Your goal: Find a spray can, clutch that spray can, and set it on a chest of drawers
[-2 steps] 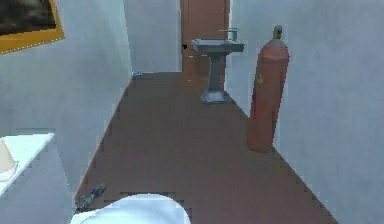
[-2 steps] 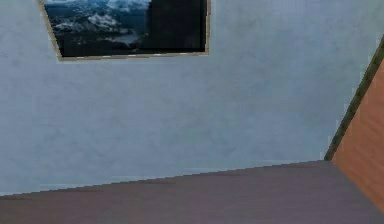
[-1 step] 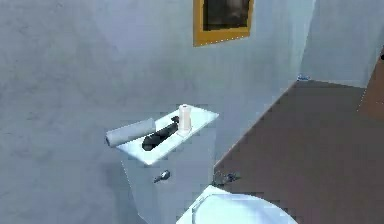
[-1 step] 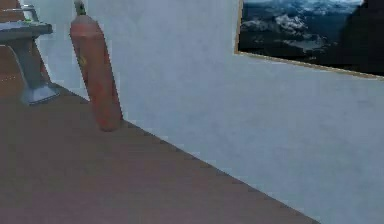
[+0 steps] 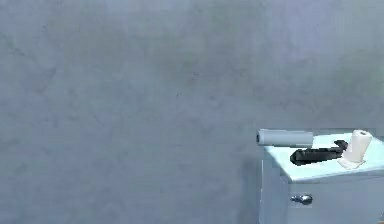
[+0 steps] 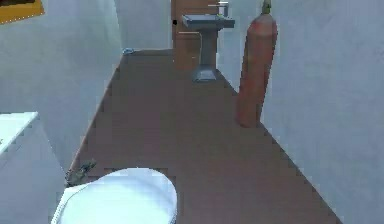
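Observation:
A grey cylinder (image 5: 283,137) lies on its side on top of a pale cabinet-like box (image 5: 330,195) at the forward view's lower right. Beside it lie a dark elongated object (image 5: 318,155) and an upright white roll (image 5: 358,148). The box has a small metal knob (image 5: 301,199) on its front. I cannot tell from its shape whether the cylinder is a spray can.
A bare grey wall (image 5: 140,100) stands close ahead. To the arm side, a white toilet bowl (image 6: 120,197) sits at the bottom edge, and brown floor (image 6: 170,110) runs out to a pedestal sink (image 6: 207,40) by a brown door. A tall red cylinder (image 6: 256,70) stands against the wall.

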Robot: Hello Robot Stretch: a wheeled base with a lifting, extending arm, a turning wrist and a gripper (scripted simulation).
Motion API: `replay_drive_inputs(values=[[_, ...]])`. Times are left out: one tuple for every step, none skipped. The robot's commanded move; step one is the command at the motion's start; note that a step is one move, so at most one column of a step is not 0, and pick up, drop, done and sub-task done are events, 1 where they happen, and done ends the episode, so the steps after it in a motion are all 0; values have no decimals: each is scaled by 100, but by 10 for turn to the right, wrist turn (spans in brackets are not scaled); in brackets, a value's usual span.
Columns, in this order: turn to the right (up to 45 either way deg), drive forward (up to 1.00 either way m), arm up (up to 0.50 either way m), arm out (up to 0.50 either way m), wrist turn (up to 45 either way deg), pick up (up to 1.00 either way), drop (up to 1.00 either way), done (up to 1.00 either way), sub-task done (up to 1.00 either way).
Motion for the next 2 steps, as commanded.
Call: replay_drive_inputs(values=[[-270,0,0,0,0,0,0,0,0],[450,0,0,0,0,0,0,0,0]])
